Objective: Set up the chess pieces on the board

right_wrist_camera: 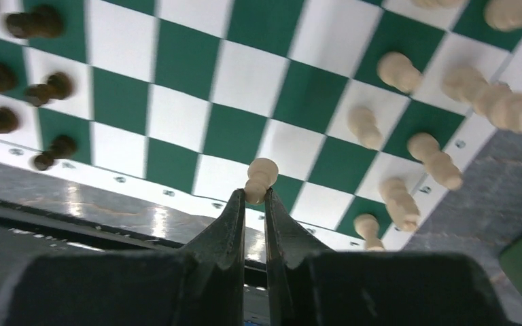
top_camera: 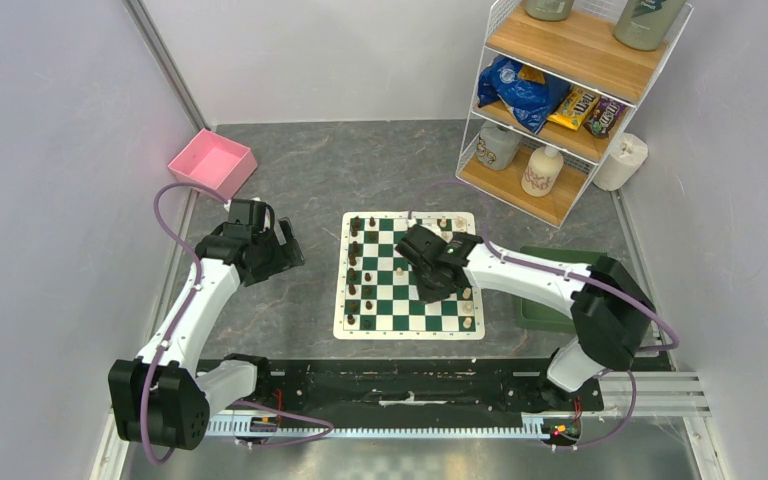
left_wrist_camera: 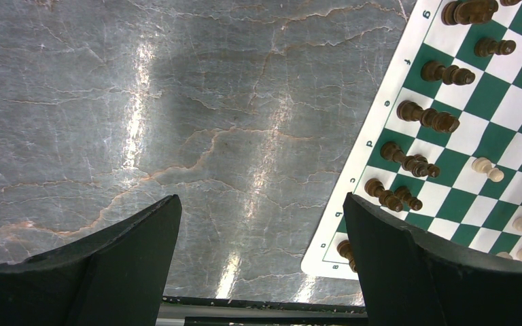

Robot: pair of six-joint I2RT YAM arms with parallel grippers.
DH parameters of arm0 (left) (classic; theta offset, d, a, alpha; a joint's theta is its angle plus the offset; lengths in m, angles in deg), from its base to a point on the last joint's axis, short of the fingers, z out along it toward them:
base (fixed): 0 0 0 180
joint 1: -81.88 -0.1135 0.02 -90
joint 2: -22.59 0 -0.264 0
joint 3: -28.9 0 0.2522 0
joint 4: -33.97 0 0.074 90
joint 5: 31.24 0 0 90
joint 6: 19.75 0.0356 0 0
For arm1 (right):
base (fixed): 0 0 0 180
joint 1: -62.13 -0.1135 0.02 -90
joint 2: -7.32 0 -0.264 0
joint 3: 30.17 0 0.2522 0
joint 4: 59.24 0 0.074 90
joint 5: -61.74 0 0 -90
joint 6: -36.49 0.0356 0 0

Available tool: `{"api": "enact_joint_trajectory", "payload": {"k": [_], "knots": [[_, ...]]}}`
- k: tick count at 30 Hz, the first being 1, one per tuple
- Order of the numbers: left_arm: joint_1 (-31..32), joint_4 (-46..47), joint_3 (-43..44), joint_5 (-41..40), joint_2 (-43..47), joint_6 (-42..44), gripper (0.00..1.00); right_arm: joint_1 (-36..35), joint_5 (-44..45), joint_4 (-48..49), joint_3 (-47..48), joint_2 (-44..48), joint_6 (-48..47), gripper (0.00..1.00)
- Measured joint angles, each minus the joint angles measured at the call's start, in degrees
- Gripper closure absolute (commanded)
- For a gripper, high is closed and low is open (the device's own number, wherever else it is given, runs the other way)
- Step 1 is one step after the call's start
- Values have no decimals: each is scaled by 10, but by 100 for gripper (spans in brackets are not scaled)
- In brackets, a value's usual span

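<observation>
The green-and-white chess board [top_camera: 390, 318] lies mid-table. Dark brown pieces [top_camera: 353, 262] stand along its left side, also in the left wrist view [left_wrist_camera: 427, 117]. Pale pieces [top_camera: 467, 308] stand along its right side and show in the right wrist view [right_wrist_camera: 435, 159]. My right gripper [top_camera: 436, 283] hangs over the board's right half, shut on a pale pawn [right_wrist_camera: 260, 179] held at its tips above the squares. My left gripper [top_camera: 282, 248] is open and empty over bare table left of the board [left_wrist_camera: 408, 75].
A pink bin [top_camera: 212, 163] sits at the back left. A wire shelf [top_camera: 560, 90] with snacks and bottles stands at the back right, a paper roll [top_camera: 621, 160] beside it. A plain green tray [top_camera: 540, 305] lies right of the board under my right arm.
</observation>
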Motion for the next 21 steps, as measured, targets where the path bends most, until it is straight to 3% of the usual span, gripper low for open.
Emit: {"api": "enact_joint_trajectory", "payload": {"k": [8,21], "knots": [[0,0,0,2,0,0,4,55,-5,2,-83,33,26,86],[0,0,0,2,0,0,4,74,-23,17,-105,36,29,86]]}}
